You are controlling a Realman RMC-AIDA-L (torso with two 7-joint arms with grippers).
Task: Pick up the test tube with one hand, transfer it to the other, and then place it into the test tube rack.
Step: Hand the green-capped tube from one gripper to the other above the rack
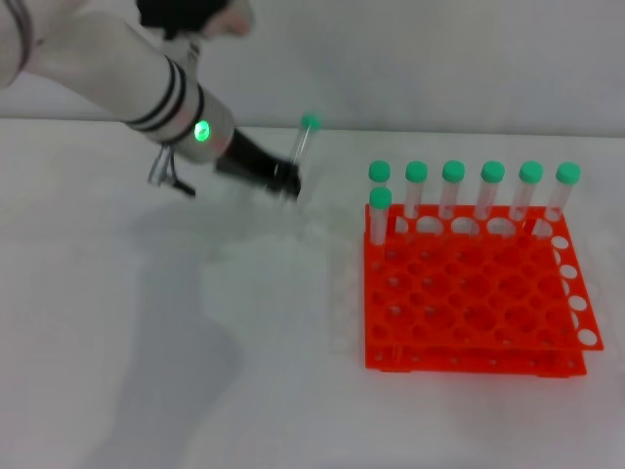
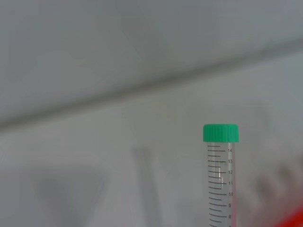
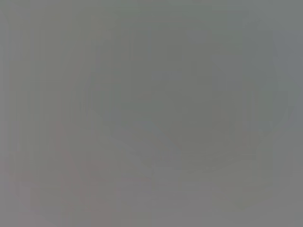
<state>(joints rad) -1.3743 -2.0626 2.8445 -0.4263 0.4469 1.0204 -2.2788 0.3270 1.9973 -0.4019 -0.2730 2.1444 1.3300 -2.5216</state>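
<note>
The test tube (image 1: 304, 140) is a clear tube with a green cap. It stands nearly upright, cap up, held at its lower end above the white table, left of the rack. My left gripper (image 1: 288, 183), black on a silver wrist with a green light, is shut on it. In the left wrist view the tube (image 2: 220, 179) shows its graduation marks and green cap. The orange-red test tube rack (image 1: 469, 313) stands on the table at the right, apart from the gripper. My right gripper is out of view, and the right wrist view shows only plain grey.
Several green-capped tubes (image 1: 453, 191) stand in the rack's back row, and one more (image 1: 380, 215) stands at the left just in front of them. A corner of the rack (image 2: 296, 220) shows in the left wrist view. A pale wall rises behind the table.
</note>
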